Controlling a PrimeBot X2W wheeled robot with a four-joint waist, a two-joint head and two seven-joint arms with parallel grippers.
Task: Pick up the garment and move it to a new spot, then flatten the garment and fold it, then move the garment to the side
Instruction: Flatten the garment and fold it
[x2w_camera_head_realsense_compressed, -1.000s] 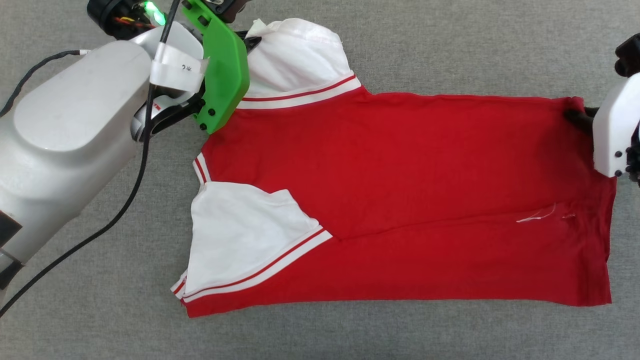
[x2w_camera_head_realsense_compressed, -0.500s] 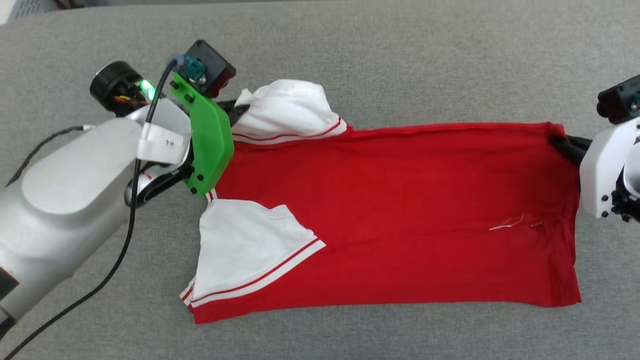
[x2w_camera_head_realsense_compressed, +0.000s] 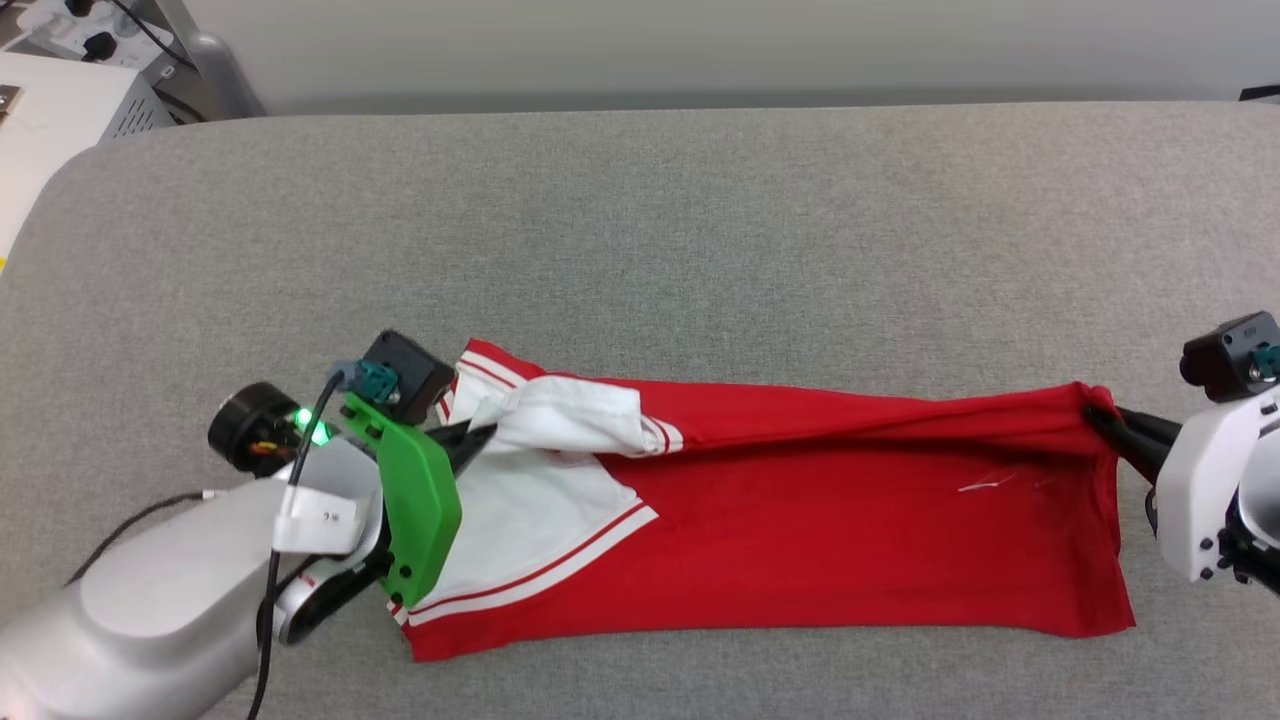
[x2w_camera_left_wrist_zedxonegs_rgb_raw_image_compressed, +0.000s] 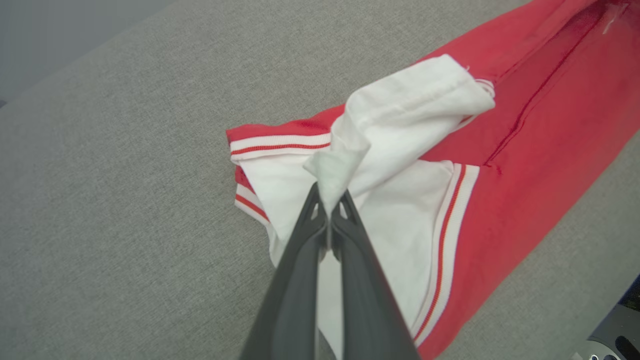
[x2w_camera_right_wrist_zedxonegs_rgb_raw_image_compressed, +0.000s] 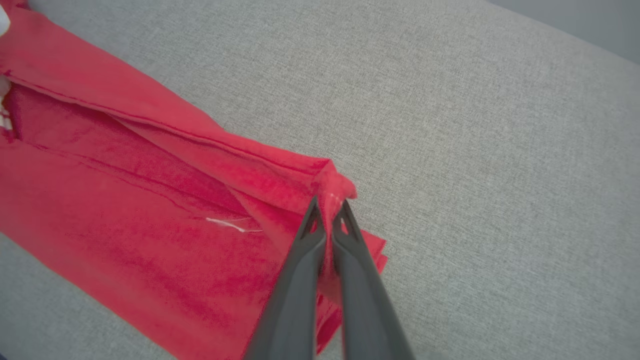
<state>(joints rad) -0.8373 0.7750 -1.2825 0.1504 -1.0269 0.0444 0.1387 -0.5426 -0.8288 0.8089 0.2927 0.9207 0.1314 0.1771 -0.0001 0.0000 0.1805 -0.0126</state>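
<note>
**A:** Head view first, operator. Your garment (x2w_camera_head_realsense_compressed: 850, 540) lies stretched left to right across the near half of the grey worktop (x2w_camera_head_realsense_compressed: 700, 250), with the white sleeves at the left and the red body running right.

**B:** And you've got it by both ends. Your left gripper (x2w_camera_head_realsense_compressed: 486, 433) is clamped on the far sleeve (x2w_camera_head_realsense_compressed: 570, 415), which is drawn up over the near one. Your right gripper (x2w_camera_head_realsense_compressed: 1098, 420) is pinched on the far right corner of the hem.

**A:** The far edge runs as a ridge between your two grips. The near edge lies flat on the worktop.

**B:** Left wrist view now. Your left gripper (x2w_camera_left_wrist_zedxonegs_rgb_raw_image_compressed: 329, 202) has its fingers pressed tight together on a peak of white sleeve (x2w_camera_left_wrist_zedxonegs_rgb_raw_image_compressed: 410, 105) cloth.

**A:** Under that the other sleeve lies flat, its striped trim (x2w_camera_left_wrist_zedxonegs_rgb_raw_image_compressed: 450, 225) beside the red body.

**B:** Right wrist view. Your right gripper (x2w_camera_right_wrist_zedxonegs_rgb_raw_image_compressed: 327, 206) is closed on a bunched red corner of the garment (x2w_camera_right_wrist_zedxonegs_rgb_raw_image_compressed: 125, 210), and folded layers lie stacked beneath the fingers.

**A:** There's a loose white thread (x2w_camera_right_wrist_zedxonegs_rgb_raw_image_compressed: 227, 225) lying on the red cloth, near those fingers.
</note>
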